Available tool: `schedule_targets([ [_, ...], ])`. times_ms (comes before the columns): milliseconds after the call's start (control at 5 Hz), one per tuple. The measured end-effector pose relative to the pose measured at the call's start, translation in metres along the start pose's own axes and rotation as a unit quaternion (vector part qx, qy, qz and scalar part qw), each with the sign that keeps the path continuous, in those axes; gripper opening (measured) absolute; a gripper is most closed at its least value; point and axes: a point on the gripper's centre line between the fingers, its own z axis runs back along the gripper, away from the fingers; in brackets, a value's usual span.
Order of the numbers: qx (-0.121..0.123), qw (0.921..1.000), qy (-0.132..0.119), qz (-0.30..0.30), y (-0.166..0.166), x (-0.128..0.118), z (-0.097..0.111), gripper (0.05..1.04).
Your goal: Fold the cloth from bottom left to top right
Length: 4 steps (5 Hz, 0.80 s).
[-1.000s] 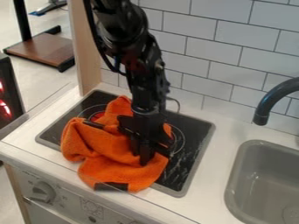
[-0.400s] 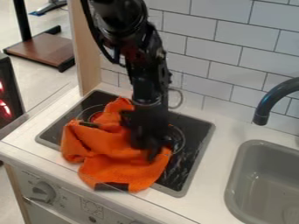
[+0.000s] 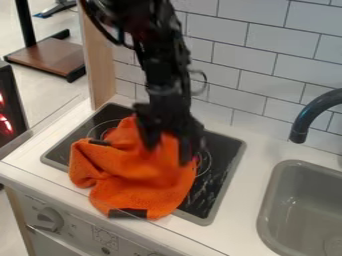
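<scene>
Over the stovetop (image 3: pixel 220 175), the tool (image 3: pixel 168 153) has risen, fingers apart, above orange cloth (image 3: pixel 137 175).

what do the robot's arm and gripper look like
The arm is black and jointed, with chunky segments and a dark cable looping along its side. A paler grey band shows around it just above the gripper, which is also black, with two blocky fingers.

High, slanting view down on the stovetop (image 3: pixel 215 202)
</scene>
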Motion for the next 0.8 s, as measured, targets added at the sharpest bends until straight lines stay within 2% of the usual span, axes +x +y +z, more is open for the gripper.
schedule_targets([
  [400,-0.011,0.9987,-0.049,0.001,0.000,0.010,0.045,0.999],
  [600,-0.013,0.9983,-0.056,-0.005,0.005,0.011,0.054,0.999],
  [800,-0.013,0.9983,-0.057,-0.008,0.005,0.011,0.054,0.999],
])
